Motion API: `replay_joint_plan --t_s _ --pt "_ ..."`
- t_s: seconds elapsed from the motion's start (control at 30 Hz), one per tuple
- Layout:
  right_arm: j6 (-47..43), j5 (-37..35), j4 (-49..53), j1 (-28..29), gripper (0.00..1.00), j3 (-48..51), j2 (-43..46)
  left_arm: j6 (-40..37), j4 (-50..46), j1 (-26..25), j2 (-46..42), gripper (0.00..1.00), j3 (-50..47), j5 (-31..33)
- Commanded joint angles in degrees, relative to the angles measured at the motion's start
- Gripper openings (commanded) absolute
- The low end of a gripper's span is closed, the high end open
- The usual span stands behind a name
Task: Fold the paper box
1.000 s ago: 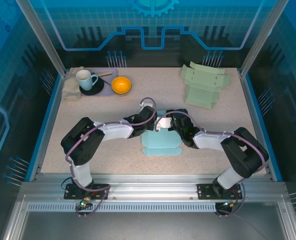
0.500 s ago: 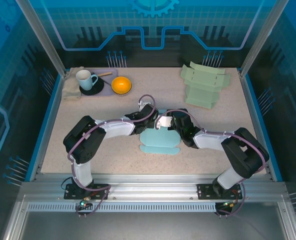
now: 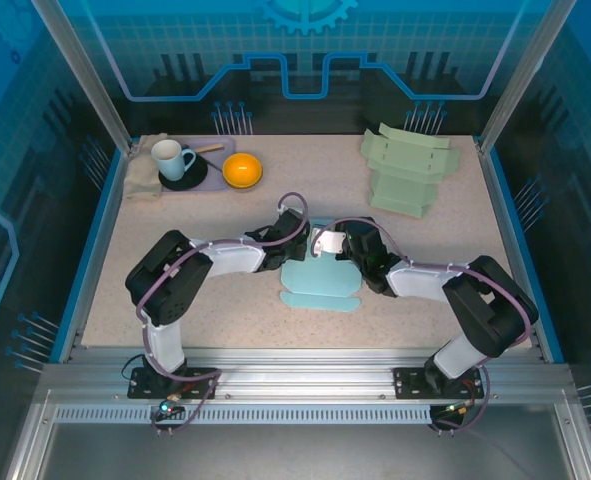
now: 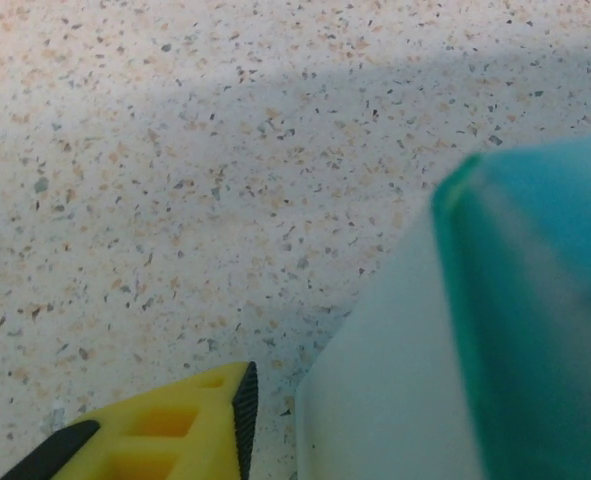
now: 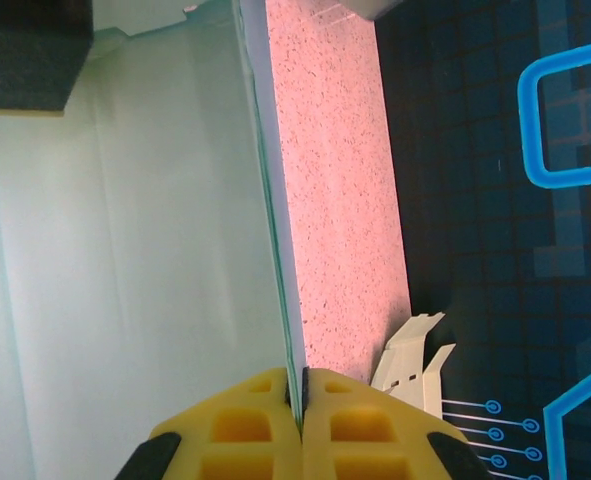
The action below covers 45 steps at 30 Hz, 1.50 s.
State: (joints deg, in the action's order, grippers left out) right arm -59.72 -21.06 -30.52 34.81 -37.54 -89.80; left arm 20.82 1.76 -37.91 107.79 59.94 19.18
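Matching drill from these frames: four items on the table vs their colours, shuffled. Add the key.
Items:
1 mug
2 bowl
3 flat box stack
4 paper box in the centre

Colours:
A light blue
B white
C pale green
D orange

Pairs: 1-A, 2-D, 3-C, 4-A

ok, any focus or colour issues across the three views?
Left wrist: the light blue paper box sits too close and blurs, while the speckled beige tabletop is sharp under a soft shadow band. Right wrist: sharp, but that tabletop reads pink. Top external: evenly lit, in focus throughout.
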Motion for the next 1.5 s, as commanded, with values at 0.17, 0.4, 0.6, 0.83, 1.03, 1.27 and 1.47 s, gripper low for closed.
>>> replay_joint_plan --t_s 0.17,0.4,0.6,0.83,1.03,1.27,1.47 --pt "4.24 -3.77 4.40 -1.22 0.00 -0.09 0.85 1.96 -10.22 1.33 4.40 0.00 2.78 12.57" --pt "5.80 -5.20 4.97 -1.51 0.00 -0.67 0.55 5.61 -15.85 1.40 4.70 0.00 3.28 18.13" --pt "7.08 -4.86 5.40 -1.50 0.00 -0.80 0.42 5.77 -14.60 1.54 3.94 0.14 3.95 12.38" --pt "8.13 -4.69 5.32 -1.48 0.00 -0.29 0.35 2.55 -6.55 2.05 -2.55 0.40 -0.96 0.99" --pt "8.05 -4.69 5.01 -1.42 0.00 -0.07 0.35 -2.98 -0.84 2.04 -11.89 0.52 -7.73 -6.97" --pt "7.91 -3.92 5.05 -1.01 0.00 -0.16 0.33 -7.28 0.71 2.05 -18.59 0.56 -13.70 -11.65" --pt "7.96 -2.98 5.74 -0.14 0.00 -0.53 0.15 -8.77 2.57 2.08 -14.11 0.56 -9.84 -11.64"
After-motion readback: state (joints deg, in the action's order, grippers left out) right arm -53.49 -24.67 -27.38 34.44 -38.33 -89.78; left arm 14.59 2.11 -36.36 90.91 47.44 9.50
